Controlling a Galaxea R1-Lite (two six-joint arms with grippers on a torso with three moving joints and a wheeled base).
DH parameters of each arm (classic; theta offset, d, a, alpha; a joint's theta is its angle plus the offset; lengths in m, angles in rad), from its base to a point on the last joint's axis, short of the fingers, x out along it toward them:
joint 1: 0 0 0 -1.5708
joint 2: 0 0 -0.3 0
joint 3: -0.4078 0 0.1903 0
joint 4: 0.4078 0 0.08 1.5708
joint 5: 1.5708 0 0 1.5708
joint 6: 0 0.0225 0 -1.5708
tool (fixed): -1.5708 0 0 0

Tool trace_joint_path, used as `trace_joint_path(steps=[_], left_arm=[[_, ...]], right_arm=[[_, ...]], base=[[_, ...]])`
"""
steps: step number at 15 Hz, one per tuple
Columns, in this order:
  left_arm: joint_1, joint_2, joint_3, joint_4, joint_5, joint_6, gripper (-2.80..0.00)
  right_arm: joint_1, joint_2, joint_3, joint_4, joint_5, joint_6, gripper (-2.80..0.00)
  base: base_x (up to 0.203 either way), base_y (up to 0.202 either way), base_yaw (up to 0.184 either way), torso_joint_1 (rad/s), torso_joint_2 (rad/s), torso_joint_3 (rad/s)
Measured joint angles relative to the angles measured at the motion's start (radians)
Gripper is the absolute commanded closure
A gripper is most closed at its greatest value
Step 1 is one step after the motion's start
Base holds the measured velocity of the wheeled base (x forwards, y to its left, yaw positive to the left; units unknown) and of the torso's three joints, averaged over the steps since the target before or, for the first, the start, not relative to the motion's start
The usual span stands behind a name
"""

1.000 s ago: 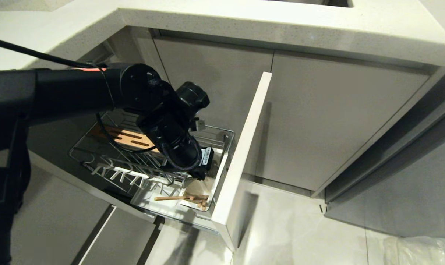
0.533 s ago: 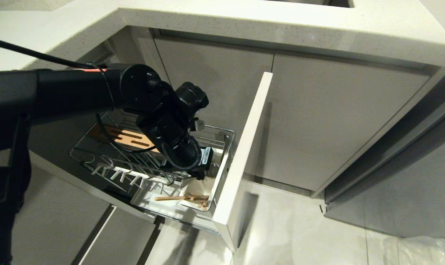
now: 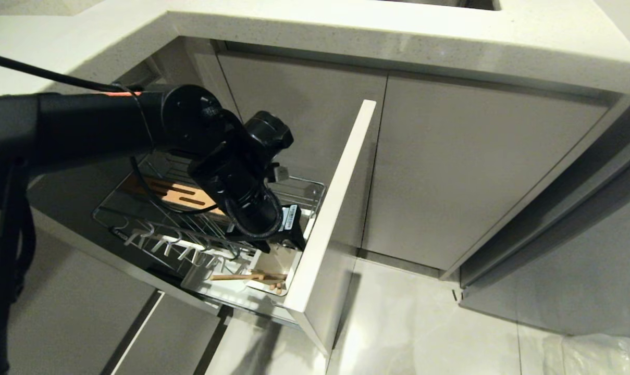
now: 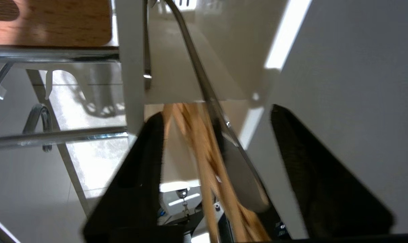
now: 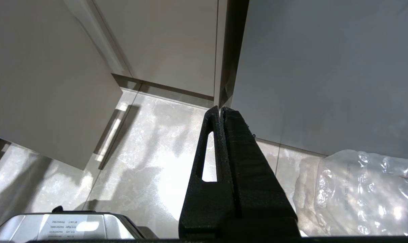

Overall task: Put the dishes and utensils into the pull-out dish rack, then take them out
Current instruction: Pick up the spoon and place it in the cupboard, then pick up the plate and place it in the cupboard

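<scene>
A: Where's the pull-out dish rack (image 3: 153, 219)?
B: Drawn out at seven o'clock of the cabinets.
A: The left gripper (image 4: 217, 118)?
B: Spread wide over the white caddy (image 3: 273, 263), gripping nothing; chopsticks (image 4: 204, 148) and spoon (image 4: 204, 84) stand between its fingers.
A: The right gripper (image 5: 221, 111)?
B: Pressed together above the floor.

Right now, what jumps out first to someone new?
The black left arm reaching down into the pull-out dish rack, its left gripper open over the white caddy. In that caddy lie the chopsticks beside the spoon. The right gripper hangs shut above the floor.
</scene>
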Motion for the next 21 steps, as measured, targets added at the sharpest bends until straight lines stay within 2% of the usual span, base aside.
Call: trace_joint_path(steps=[6, 7, 15, 19, 21], left_arm=[[-0.003, -0.119, 0.001, 0.01, -0.007, -0.018, -2.8], [-0.004, -0.141, 0.002, 0.011, -0.007, -0.022, 0.0], [-0.022, -0.331, 0.005, 0.036, -0.001, -0.036, 0.0], [-0.035, -0.5, 0.007, 0.038, -0.003, -0.037, 0.0], [-0.014, -0.583, 0.007, 0.024, 0.0, -0.033, 0.0]], right_arm=[[0.0, 0.0, 0.0, 0.0, 0.0, 0.0, 0.0], [0.0, 0.0, 0.0, 0.0, 0.0, 0.0, 0.0], [0.0, 0.0, 0.0, 0.0, 0.0, 0.0, 0.0], [0.0, 0.0, 0.0, 0.0, 0.0, 0.0, 0.0], [0.0, 0.0, 0.0, 0.0, 0.0, 0.0, 0.0]], base=[[0.0, 0.0, 0.0, 0.0, 0.0, 0.0], [0.0, 0.0, 0.0, 0.0, 0.0, 0.0], [0.0, 0.0, 0.0, 0.0, 0.0, 0.0], [0.0, 0.0, 0.0, 0.0, 0.0, 0.0], [0.0, 0.0, 0.0, 0.0, 0.0, 0.0]])
